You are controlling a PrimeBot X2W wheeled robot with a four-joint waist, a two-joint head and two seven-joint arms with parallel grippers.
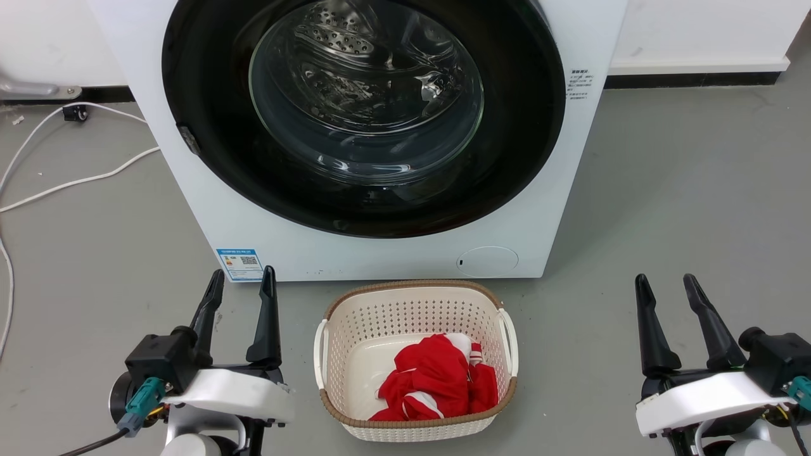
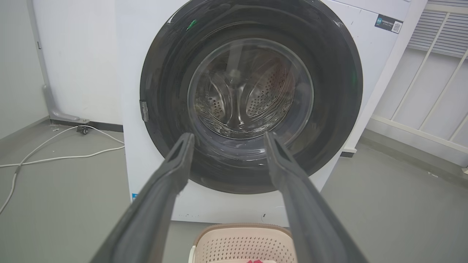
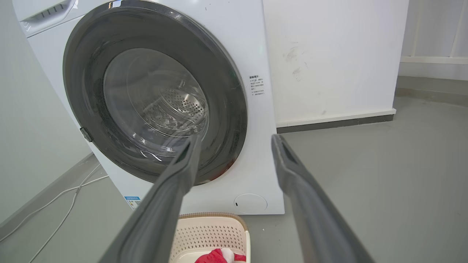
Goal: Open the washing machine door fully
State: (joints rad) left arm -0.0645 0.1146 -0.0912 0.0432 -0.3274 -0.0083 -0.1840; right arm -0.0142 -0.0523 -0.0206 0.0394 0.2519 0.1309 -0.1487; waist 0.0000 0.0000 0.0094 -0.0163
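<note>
Two empty grippers, door shut.
The left gripper (image 1: 244, 272) and right gripper (image 1: 665, 278) both spread wide, near, flanking a basket (image 1: 418, 288). The washing machine door (image 1: 209, 95) lies flush on the washing machine (image 1: 380, 253) beyond. The reach comes first: probably hook the grey tab (image 1: 189, 140) at the door's left rim.

Basket (image 1: 415, 286) before washing machine (image 1: 380, 253); flanking floor (image 1: 665, 209) seemingly open.
</note>
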